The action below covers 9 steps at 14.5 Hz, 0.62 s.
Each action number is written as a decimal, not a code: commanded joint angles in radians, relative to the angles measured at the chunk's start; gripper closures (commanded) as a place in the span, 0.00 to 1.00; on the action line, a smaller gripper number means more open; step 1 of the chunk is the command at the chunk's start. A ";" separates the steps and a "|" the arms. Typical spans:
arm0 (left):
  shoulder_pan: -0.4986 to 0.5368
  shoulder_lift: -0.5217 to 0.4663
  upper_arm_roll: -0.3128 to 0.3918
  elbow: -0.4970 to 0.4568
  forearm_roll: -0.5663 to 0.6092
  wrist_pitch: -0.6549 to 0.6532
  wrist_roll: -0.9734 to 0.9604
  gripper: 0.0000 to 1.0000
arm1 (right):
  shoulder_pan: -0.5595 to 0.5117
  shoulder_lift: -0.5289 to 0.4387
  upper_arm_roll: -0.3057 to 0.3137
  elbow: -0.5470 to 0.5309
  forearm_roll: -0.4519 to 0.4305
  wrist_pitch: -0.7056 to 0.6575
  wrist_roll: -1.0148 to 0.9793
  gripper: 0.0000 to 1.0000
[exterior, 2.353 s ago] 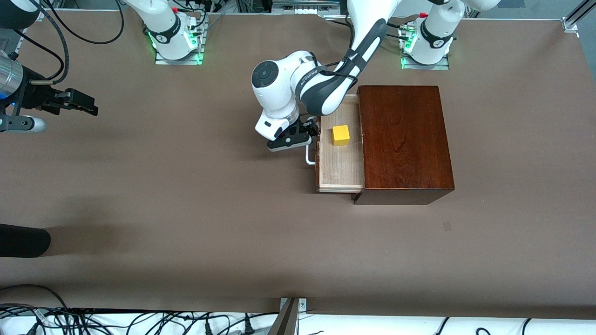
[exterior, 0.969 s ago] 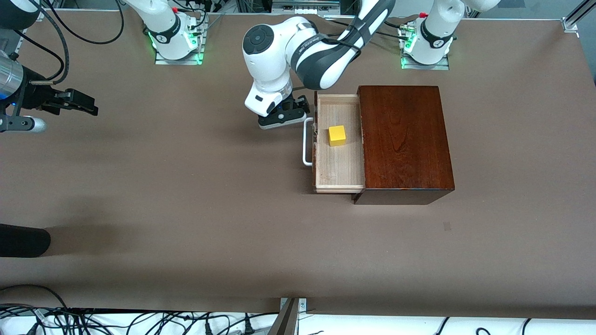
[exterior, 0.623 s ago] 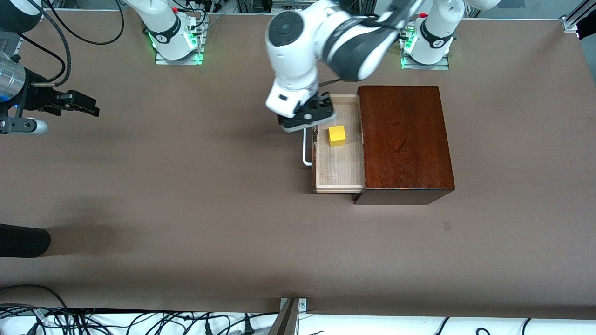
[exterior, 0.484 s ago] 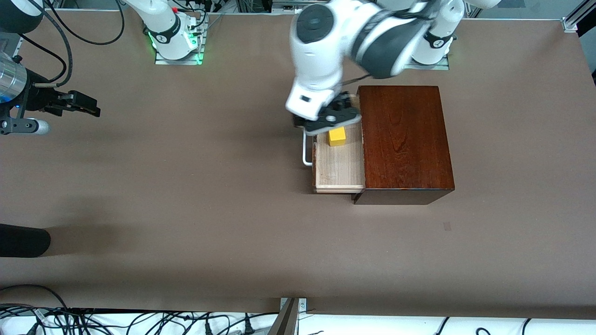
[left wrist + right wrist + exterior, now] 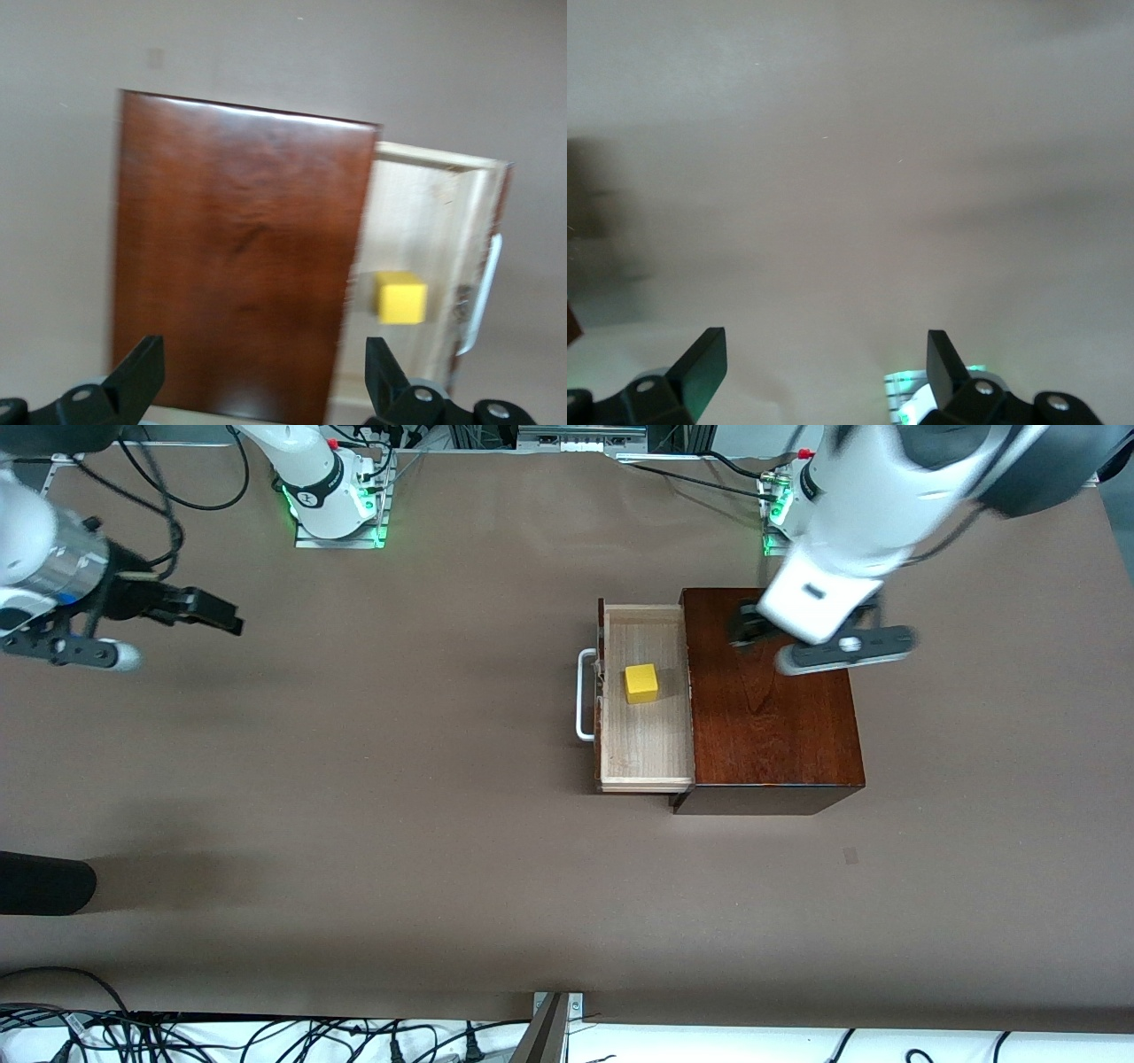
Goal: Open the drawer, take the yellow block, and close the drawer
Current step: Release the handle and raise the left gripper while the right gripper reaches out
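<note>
Both arms are glossy white with dark grey to black joint bands. Each base sits on a metal plate and glows green at its foot, with black cables looping around it. The left hand (image 5: 811,646) is black under a white wrist block; the right hand (image 5: 190,607) is black below a silvery collar.
</note>
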 commanded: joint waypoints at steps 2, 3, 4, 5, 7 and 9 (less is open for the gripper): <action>0.119 -0.151 0.020 -0.137 -0.028 -0.011 0.227 0.00 | -0.004 -0.009 0.123 0.025 0.084 0.001 0.272 0.00; 0.124 -0.176 0.053 -0.161 -0.028 -0.011 0.286 0.00 | -0.001 -0.001 0.160 0.025 0.087 0.025 0.350 0.00; 0.125 -0.199 0.086 -0.183 -0.028 -0.011 0.336 0.00 | 0.014 0.001 0.195 0.025 0.085 0.059 0.413 0.00; 0.127 -0.217 0.123 -0.204 -0.028 -0.011 0.387 0.00 | 0.036 0.011 0.229 0.025 0.081 0.102 0.490 0.00; 0.153 -0.245 0.157 -0.231 -0.027 -0.011 0.465 0.00 | 0.100 0.053 0.246 0.025 0.073 0.178 0.654 0.00; 0.174 -0.259 0.159 -0.238 -0.024 -0.013 0.487 0.00 | 0.200 0.102 0.246 0.025 0.059 0.278 0.797 0.00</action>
